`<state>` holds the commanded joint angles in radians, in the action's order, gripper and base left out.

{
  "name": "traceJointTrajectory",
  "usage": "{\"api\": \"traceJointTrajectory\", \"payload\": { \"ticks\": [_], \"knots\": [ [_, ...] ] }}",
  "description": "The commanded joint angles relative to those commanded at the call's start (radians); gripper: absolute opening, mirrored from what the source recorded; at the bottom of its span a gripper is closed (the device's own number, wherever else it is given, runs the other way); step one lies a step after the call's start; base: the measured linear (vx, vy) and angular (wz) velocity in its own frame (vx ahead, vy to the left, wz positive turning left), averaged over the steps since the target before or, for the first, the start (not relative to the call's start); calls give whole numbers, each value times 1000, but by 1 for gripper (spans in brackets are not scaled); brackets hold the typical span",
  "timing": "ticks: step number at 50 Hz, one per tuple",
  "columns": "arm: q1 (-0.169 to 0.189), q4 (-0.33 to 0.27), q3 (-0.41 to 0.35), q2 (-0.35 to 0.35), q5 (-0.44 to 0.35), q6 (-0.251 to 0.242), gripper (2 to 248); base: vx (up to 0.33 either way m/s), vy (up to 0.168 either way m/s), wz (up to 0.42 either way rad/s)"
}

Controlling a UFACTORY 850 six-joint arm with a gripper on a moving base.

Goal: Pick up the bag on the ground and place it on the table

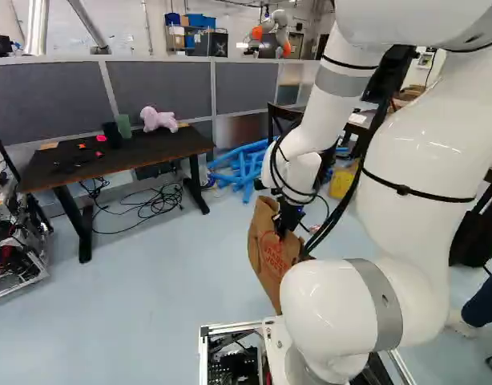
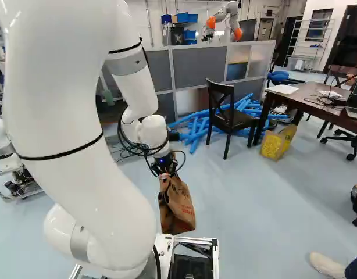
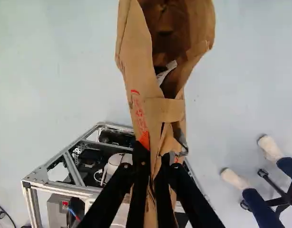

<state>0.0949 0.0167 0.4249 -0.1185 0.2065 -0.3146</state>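
Brown paper bag (image 1: pixel 266 250) hangs beneath the tool (image 1: pixel 289 221) in the left base view, right of the black-topped table (image 1: pixel 172 146), presumably aloft for carrying there. Right base view has it dangling just below the tool, likely because only its upper part is held. Wrist view shows the tool's fingers (image 3: pixel 141 171) pinching paper between them, the bag's mouth gaping ahead.

Brt, diffuse light; glare spots on arm (image 1: pixel 422 144), sheen on floor (image 1: pixel 166 305); bag (image 3: pixel 167 28) int. shadowed.
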Motion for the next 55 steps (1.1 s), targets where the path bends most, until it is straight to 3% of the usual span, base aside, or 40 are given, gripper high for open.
{"api": "traceJointTrajectory", "payload": {
  "ticks": [24, 55],
  "knots": [
    [57, -11, 43, 69, 136, 0, 21, 0, 0, 0],
    [27, -11, 126, 125, 325, 0, 21, 0, 0, 0]
  ]
}}
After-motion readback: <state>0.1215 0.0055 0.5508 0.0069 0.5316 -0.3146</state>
